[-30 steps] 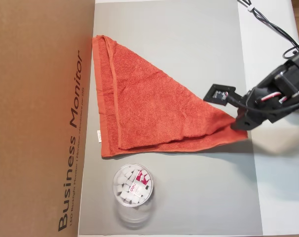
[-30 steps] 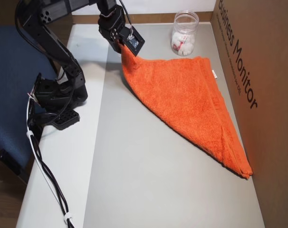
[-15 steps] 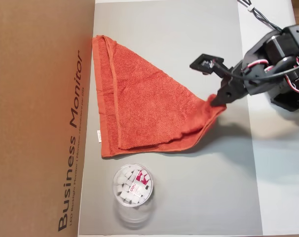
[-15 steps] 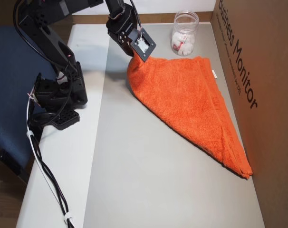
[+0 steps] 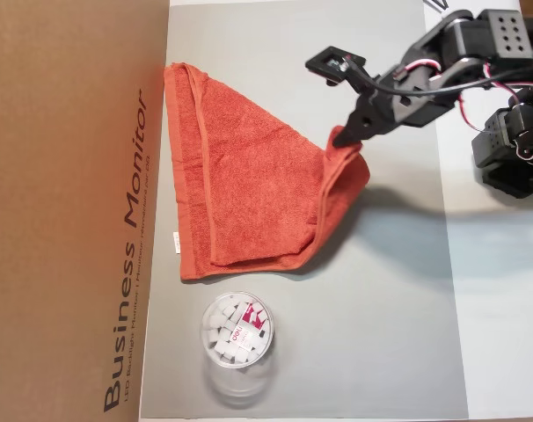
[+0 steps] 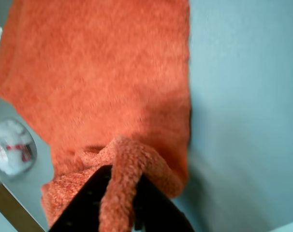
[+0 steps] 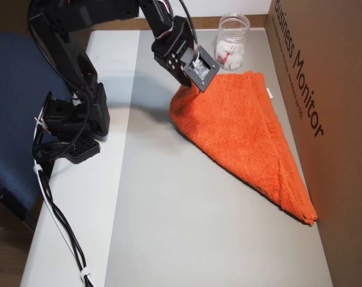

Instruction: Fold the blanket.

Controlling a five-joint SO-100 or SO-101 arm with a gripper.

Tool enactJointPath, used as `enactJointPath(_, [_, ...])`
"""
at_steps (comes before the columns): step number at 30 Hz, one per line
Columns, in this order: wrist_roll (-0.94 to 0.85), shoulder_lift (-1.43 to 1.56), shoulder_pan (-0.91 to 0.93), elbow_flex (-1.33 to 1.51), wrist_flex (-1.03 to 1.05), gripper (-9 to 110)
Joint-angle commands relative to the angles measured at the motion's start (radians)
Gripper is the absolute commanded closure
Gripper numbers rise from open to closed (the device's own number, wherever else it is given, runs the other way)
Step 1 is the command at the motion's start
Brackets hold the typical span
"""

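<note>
Blanket: the orange-red terry blanket (image 5: 249, 189) lies folded into a triangle on the grey mat (image 5: 354, 334), its long hemmed edge beside the cardboard box (image 5: 73, 211); one corner is raised off the mat and curled over the rest.
Tag: a small white tag (image 5: 174, 243) sticks out at the hem next to the box.
Gripper: the gripper (image 5: 344, 136) is clamped on the raised corner; in the wrist view the cloth bunches between the dark fingers (image 6: 83, 205).
Tub: a clear round tub (image 5: 237, 329) of white pieces stands on the mat near the blanket's lower edge in an overhead view.
Arm base: the base (image 7: 73, 122) sits on the white table (image 7: 79, 227) beside the mat.
</note>
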Motion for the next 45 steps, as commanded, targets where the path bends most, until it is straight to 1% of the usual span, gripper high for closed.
enactJointPath(1, [-0.018,-0.067,0.040,-0.146,-0.017,102])
enactJointPath(10, [-0.074,-0.284,0.098,-0.423,-0.017,102])
enactJointPath(19, [-0.067,-0.460,0.135,-0.650,-0.018,102])
enactJointPath(29, [-0.058,-0.594,0.216,-0.704,-0.167,102])
enactJointPath(34, [-0.009,-0.649,0.229,-0.706,-0.229,102])
enactJointPath(38, [-0.003,-0.683,0.229,-0.707,-0.267,102])
enactJointPath(45, [-0.003,-0.739,0.229,-0.848,-0.284,102])
